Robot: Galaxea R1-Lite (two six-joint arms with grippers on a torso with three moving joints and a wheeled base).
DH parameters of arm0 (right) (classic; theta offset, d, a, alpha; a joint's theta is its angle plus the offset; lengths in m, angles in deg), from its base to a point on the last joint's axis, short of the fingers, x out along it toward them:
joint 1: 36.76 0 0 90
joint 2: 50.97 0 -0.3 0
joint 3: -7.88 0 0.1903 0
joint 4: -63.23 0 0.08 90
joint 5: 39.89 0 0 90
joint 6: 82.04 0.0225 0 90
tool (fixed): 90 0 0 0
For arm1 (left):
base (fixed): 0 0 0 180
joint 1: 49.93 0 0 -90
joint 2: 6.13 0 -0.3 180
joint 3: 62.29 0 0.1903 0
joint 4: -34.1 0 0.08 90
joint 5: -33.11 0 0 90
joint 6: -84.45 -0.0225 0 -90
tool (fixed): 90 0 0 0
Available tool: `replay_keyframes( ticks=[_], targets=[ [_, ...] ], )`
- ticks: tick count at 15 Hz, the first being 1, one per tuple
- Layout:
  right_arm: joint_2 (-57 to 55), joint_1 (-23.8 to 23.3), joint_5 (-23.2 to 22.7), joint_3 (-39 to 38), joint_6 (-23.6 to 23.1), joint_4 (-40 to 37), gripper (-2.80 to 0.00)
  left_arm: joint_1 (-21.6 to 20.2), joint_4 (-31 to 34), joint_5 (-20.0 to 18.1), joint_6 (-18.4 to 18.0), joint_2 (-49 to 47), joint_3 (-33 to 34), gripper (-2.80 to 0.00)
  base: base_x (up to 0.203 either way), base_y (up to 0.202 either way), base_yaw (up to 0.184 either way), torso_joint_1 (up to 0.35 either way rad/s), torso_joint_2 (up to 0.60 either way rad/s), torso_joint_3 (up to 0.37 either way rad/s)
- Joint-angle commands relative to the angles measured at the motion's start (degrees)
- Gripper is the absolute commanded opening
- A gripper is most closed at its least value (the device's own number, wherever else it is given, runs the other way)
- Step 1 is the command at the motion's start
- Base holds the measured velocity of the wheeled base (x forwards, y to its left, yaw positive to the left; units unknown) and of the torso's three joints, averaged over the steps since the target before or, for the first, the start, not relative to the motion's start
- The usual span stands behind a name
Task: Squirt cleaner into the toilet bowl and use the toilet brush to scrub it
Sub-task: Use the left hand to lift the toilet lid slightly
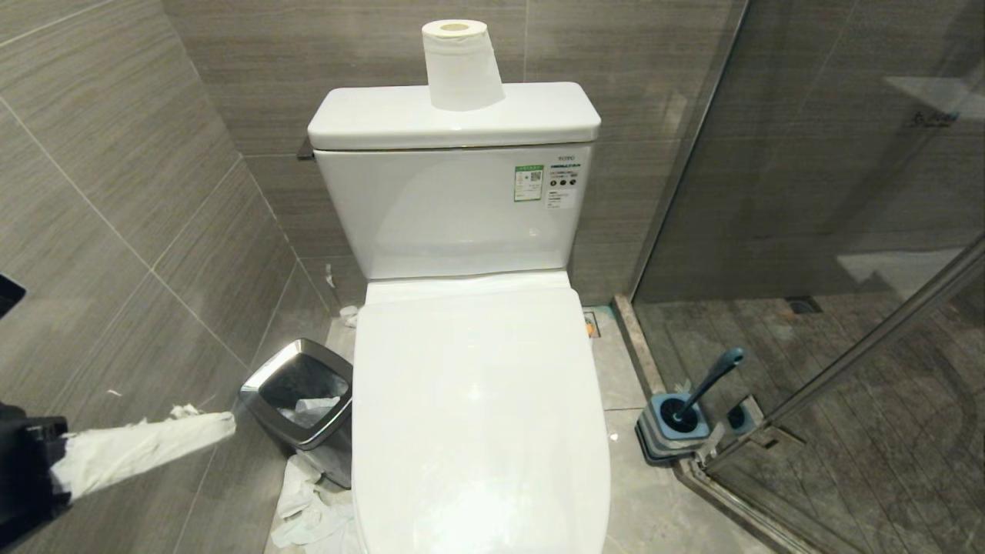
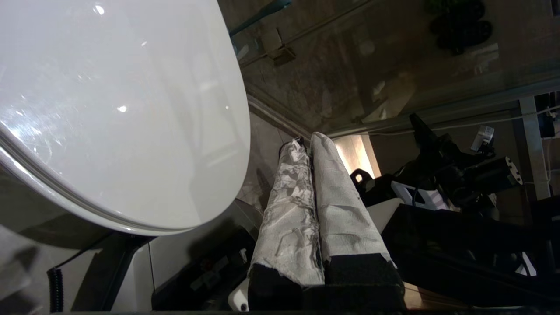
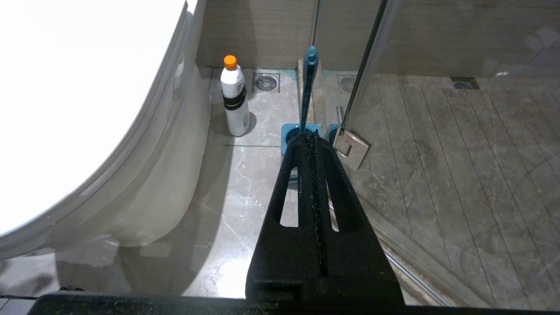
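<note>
The toilet bowl (image 1: 477, 415) fills the middle of the head view with its white lid down flat over the seat. A paper roll (image 1: 460, 65) stands upright on the cistern (image 1: 454, 115) at twelve o'clock.

At about eight o'clock from the lid, the left gripper (image 1: 223, 425) reaches in from the picture's edge, its paper-wrapped fingers (image 2: 288, 205) pressed together with nothing between them, the tips near the waste bin (image 1: 302, 392), which stands beside the bowl with crumpled tissue (image 1: 308, 508) on the floor at its foot.

At about three o'clock from the lid, the toilet brush (image 1: 712, 381) leans in its square holder (image 1: 673, 431) on the floor, just beside the glass shower door (image 1: 846, 231).

The right gripper (image 3: 313, 140) hangs low on that side, its black fingers together and empty, pointing toward the brush holder. In its wrist view the cleaner (image 3: 234, 96) stands upright on the floor, orange cap on, between the bowl's base and the brush, touching neither.
</note>
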Motion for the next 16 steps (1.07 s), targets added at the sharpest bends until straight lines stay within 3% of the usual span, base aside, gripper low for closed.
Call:
replay_keyframes(
  ticks=[1, 6, 9, 12, 16],
  targets=[
    [-0.1, 0.0, 0.0, 0.0, 0.0, 0.0, -2.80, -0.1, -1.1, -0.7, 0.2, -2.6, 2.0, -2.80, 0.000, 0.000, 0.000, 0.000, 0.00, 0.000],
    [-0.1, 0.0, 0.0, 0.0, 0.0, 0.0, -2.80, -1.6, -13.9, -0.8, 0.2, -16.5, 3.5, -2.80, 0.000, 0.000, 0.000, 0.000, 0.00, 0.000],
    [-0.1, 0.0, 0.0, 0.0, 0.0, 0.0, -2.80, -5.6, -24.0, -0.5, 0.0, -28.7, 2.1, -2.80, 0.000, 0.000, 0.000, 0.000, 0.00, 0.000],
    [-0.1, 0.0, 0.0, 0.0, 0.0, 0.0, -2.80, -10.6, -28.7, -1.4, 0.1, -37.3, -0.6, -2.80, 0.000, 0.000, 0.000, 0.000, 0.00, 0.000],
    [-0.1, 0.1, 0.0, 0.0, 0.0, 0.0, -2.80, -15.3, -29.3, -13.2, 0.2, -40.2, -1.1, -2.80, 0.000, 0.000, 0.000, 0.000, 0.00, 0.000]
  ],
)
